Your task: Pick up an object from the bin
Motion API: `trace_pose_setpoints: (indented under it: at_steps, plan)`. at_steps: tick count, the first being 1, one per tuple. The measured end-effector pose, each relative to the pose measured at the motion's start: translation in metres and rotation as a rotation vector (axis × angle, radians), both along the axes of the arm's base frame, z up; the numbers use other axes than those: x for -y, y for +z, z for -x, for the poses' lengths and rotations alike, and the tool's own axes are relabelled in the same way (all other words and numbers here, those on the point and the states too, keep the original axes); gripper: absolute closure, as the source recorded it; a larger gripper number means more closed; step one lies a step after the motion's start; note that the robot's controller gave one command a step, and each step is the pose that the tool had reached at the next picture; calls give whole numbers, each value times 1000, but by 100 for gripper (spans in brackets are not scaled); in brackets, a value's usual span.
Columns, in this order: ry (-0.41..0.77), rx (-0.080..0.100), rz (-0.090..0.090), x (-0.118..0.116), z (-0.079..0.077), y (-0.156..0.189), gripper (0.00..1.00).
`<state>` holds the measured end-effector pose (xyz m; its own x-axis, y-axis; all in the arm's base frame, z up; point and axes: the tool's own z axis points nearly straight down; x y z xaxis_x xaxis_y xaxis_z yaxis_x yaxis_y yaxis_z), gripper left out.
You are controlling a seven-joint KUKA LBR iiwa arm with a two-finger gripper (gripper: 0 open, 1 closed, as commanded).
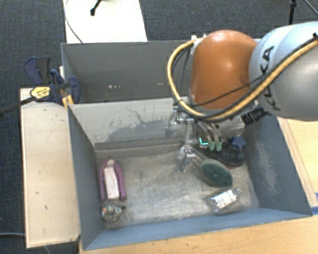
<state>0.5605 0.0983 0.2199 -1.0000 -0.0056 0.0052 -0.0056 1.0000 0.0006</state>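
In bin (86, 157): green oval (216, 173) just beside tool (184, 160), packet (225, 199) past it, pink bottle (111, 181) well apart. Cannot tell tool's grip.

There was the arm (300, 77), a fat silver-grey casing with black KUKA lettering (268, 71) along its side. A glossy orange cover (222, 64) domed over the wrist, yellow and black cables (172, 68) looped round it, and underneath sat the bare-metal gripper (184, 159), small green parts beside it.
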Motion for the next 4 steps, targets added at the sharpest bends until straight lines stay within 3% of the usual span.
trace_pose_setpoints:
  at_steps: [1,2,3,4]
  plan:
    - [-27,0,3,77,15,-73,0]
    - [-18,30,2,133,-1,-136,0]
    - [-17,10,0,130,5,-139,100]
    - [-19,16,2,150,-8,-2,100]
